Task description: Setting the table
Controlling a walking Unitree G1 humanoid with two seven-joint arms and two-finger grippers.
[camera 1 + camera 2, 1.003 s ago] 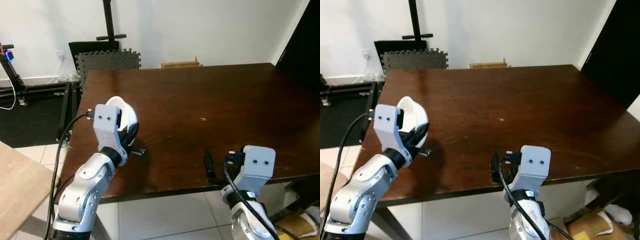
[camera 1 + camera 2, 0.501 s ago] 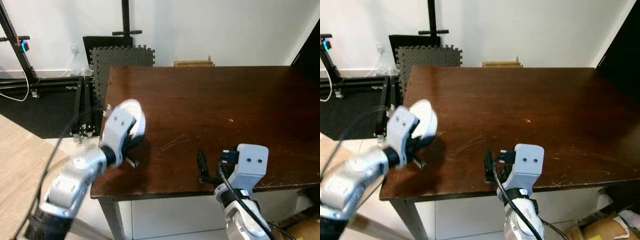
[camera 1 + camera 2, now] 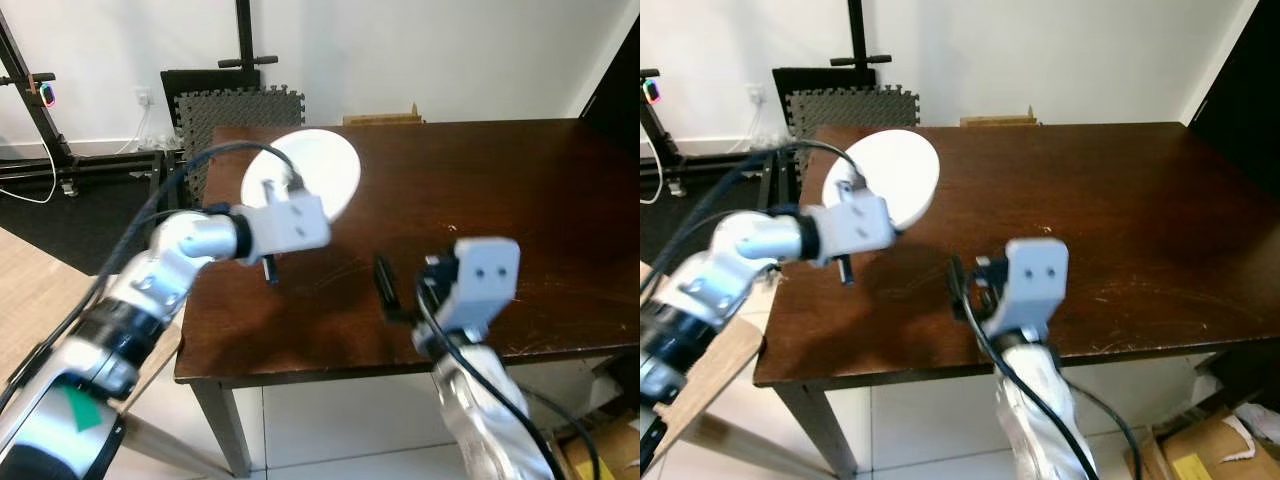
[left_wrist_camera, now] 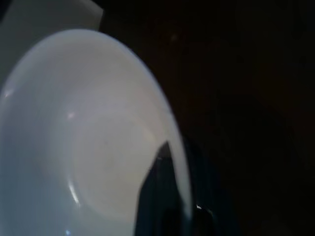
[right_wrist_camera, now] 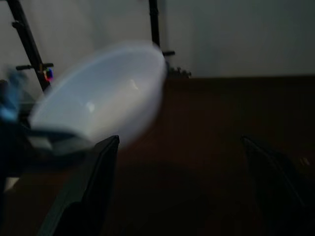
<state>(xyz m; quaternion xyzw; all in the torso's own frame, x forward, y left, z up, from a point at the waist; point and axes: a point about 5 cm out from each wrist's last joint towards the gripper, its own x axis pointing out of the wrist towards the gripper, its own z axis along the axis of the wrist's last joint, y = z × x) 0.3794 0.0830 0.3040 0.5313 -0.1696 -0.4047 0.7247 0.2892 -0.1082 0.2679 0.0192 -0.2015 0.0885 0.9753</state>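
My left gripper (image 3: 274, 203) is shut on the rim of a white bowl (image 3: 312, 172) and holds it tilted in the air over the left part of the dark wooden table (image 3: 500, 170). In the left wrist view a black finger (image 4: 161, 196) lies across the bowl's (image 4: 88, 162) inner side. My right gripper (image 5: 182, 187) is open and holds nothing. Its black fingers (image 3: 385, 288) hover low over the table near the front edge, to the right of the bowl (image 5: 103, 96) and below it.
Grey foam mats (image 3: 235, 110) and a black stand (image 3: 245, 40) lean at the wall behind the table's left corner. A tripod (image 3: 30, 100) stands far left. A cardboard box (image 3: 1210, 450) lies on the floor at the right. A light wooden surface (image 3: 700, 370) is at my left.
My left arm has turned and tilted the bowl over the table's left part. The right gripper has risen and reached further over the table. The camera shifted.
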